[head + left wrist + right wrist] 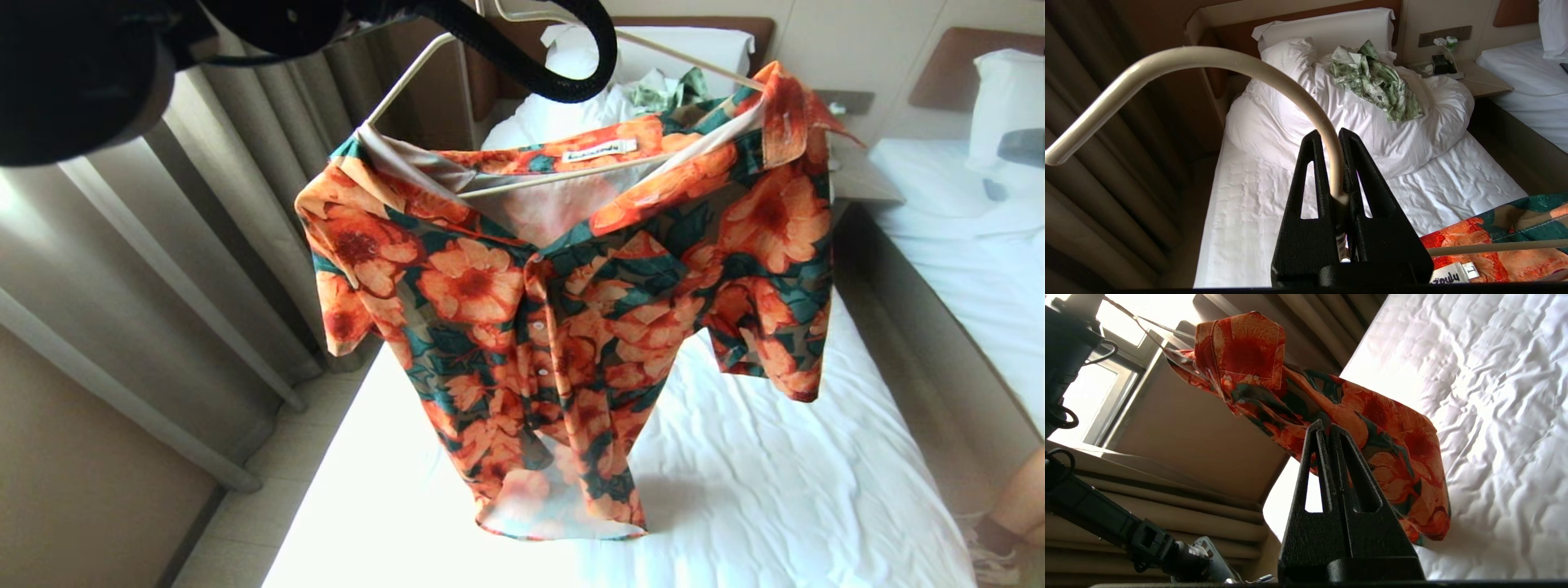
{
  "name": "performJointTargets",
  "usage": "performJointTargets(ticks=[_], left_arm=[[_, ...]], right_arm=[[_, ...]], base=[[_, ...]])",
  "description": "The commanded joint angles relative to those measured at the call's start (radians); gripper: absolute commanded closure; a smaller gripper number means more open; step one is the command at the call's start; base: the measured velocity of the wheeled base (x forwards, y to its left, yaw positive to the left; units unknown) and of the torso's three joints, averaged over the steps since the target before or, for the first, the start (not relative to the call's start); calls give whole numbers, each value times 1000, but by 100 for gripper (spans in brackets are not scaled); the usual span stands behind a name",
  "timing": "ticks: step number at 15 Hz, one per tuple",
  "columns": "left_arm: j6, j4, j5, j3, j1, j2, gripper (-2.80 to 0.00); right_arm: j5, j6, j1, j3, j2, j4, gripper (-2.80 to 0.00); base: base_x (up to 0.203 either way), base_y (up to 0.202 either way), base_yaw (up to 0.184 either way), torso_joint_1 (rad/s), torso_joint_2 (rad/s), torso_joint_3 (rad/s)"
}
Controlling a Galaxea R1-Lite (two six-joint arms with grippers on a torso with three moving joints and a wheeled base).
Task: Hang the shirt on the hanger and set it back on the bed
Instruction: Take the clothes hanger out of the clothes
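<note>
Shirt (571, 327) hangs in the air over the bed (775, 474), draped on the hanger (563, 175); thin floppy fabric, big orange flowers on dark green/brown, white buttons down the placket, pale lining and a white neck label showing at the open collar. Lower hem is just at or above the sheet (can't tell if it touches). One collar point sticks up stiff on the right shoulder. Hanger is thin cream wire, smooth, triangular, bottom bar running through the neck opening, hook a rounded curve.

Left gripper (1336, 139) is clenched on the hanger's hook stem, black textured wedge fingers pinching the wire between them, hook arching away over the pillow end. Right gripper (1326, 428) has its fingers pressed together with nothing between them, tips off to the right of the shirt, about level with its shoulder.

Bed sheet is white and finely wrinkled, large bare stretch under and right of the shirt. Bunched white duvet (1355, 118) at the head end with a crumpled green-and-white leaf-print cloth (1376, 79) on top, well apart from the shirt. Pleated beige curtains (188, 269) run close along the bed's left edge with a narrow floor strip between. Second bed (980, 261) to the right across a dark aisle; a person's leg and shoe (1012, 523) at the aisle's near end
</note>
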State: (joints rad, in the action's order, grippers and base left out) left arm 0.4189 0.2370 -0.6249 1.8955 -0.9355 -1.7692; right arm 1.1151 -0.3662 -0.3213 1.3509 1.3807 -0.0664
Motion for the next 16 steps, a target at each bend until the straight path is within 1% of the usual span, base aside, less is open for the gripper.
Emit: performJointTargets(ticks=[1, 4, 11, 13, 14, 15, 16], left_arm=[[3, 2, -4, 0, 1, 0, 0], [3, 8, -4, 0, 1, 0, 0], [1, 13, -4, 0, 3, -1, 0], [-1, 14, -1, 0, 12, -6, 0], [-2, 15, -1, 0, 12, -7, 0], [-2, 15, -1, 0, 12, -8, 0], [-2, 15, 0, 0, 12, -7, 0]], right_arm=[[0, 67, 11, -18, -1, -5, 0], [-43, 106, 42, -27, -2, -9, 0], [-47, 119, 61, -38, 2, -10, 0], [-61, 120, 88, -40, 9, -10, 0], [-96, 121, 113, -48, 11, -9, -280], [-140, 133, 150, -52, 19, -8, -280], [-194, 165, 184, -55, 31, -9, -280]], base=[[0, 0, 0, 0, 0, 0], [0, 0, 0, 0, 0, 0], [0, 0, 0, 0, 0, 0], [0, 0, 0, 0, 0, 0], [0, 0, 0, 0, 0, 0], [0, 0, 0, 0, 0, 0], [0, 0, 0, 0, 0, 0]])
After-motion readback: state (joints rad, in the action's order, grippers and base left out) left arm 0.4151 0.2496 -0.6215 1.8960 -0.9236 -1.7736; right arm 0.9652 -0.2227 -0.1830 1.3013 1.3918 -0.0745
